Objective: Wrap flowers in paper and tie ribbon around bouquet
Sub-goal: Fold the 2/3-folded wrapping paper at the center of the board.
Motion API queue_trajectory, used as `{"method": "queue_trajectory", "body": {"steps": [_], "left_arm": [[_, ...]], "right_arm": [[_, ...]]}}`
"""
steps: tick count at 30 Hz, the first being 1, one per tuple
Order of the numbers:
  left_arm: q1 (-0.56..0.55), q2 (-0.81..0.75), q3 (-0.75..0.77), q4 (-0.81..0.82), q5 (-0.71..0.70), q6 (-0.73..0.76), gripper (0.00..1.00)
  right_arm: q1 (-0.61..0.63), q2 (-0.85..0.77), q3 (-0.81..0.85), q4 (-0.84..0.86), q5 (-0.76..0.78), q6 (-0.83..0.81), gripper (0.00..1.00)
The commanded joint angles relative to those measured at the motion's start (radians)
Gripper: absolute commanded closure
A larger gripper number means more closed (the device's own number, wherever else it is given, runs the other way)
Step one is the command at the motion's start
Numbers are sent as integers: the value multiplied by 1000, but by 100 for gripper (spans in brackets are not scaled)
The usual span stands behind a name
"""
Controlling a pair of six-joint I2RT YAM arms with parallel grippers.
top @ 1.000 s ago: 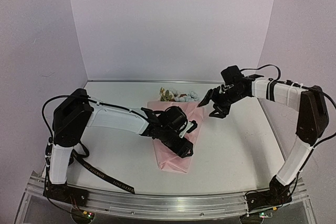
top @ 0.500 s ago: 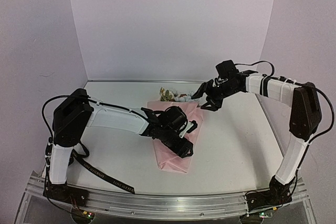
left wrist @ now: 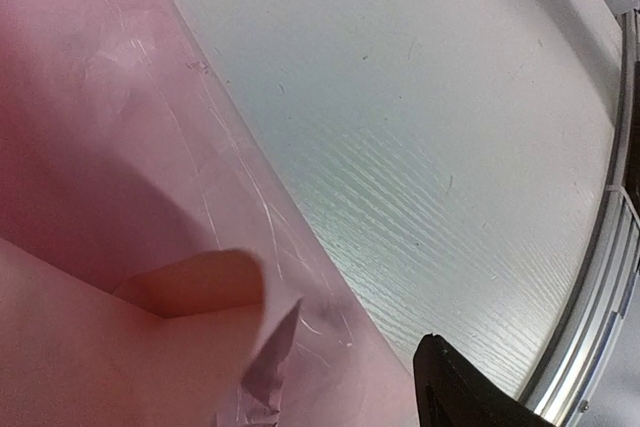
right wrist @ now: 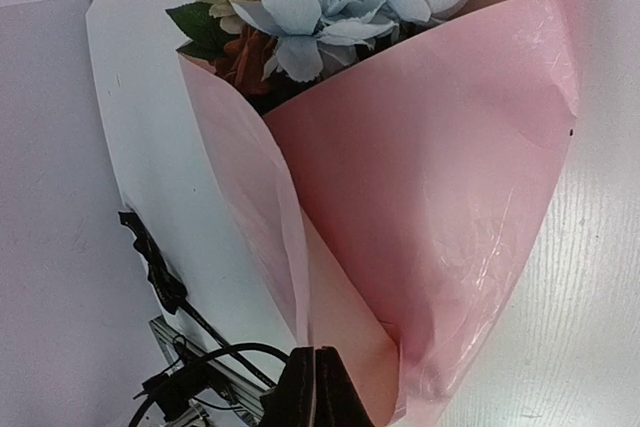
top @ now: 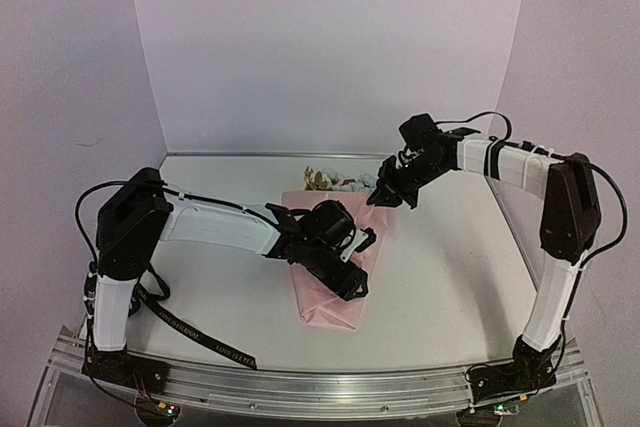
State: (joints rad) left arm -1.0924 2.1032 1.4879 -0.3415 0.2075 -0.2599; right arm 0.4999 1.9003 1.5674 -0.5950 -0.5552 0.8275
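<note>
currently: bouquet (top: 330, 312) centre frame, beneath left claw (top: 360, 265), jaws spread wide on paper (right wrist: 440, 197); right claw (top: 381, 195), upper right of bouquet, shut at paper's edge, hold on it uncertain.

Robot lab bench, boxed in as a test cell.

Two white-and-black jointed arms, the left arm (top: 215, 227) and the right arm (top: 560, 207), stand bolted at their bases to a ribbed aluminium rail (top: 330, 387) that runs along the near edge of a white table (top: 440, 277). Plain pale lilac panels (top: 330, 47) close the table at the back and on both sides, like a booth. Black cables (top: 480, 119) loop loose off the arms' joints and trail down by the bases. Small green and red indicator lights (top: 165, 409) glow below the rail. The left wrist view shows a faint wood-grain texture in the white tabletop. Exposed wiring, fixed hardware, plain backdrop: a lab workspace.
</note>
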Motion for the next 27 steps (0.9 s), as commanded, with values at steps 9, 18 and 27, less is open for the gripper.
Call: {"method": "queue_trajectory", "body": {"steps": [9, 18, 27], "left_arm": [[2, -351, -199, 37, 59, -69, 22], [58, -313, -335, 102, 94, -123, 58], [62, -248, -389, 141, 90, -145, 66]], "right_arm": [[-7, 61, 122, -230, 85, -200, 100], [-14, 67, 96, -249, 129, -244, 100], [-26, 121, 130, -261, 141, -251, 100]]}}
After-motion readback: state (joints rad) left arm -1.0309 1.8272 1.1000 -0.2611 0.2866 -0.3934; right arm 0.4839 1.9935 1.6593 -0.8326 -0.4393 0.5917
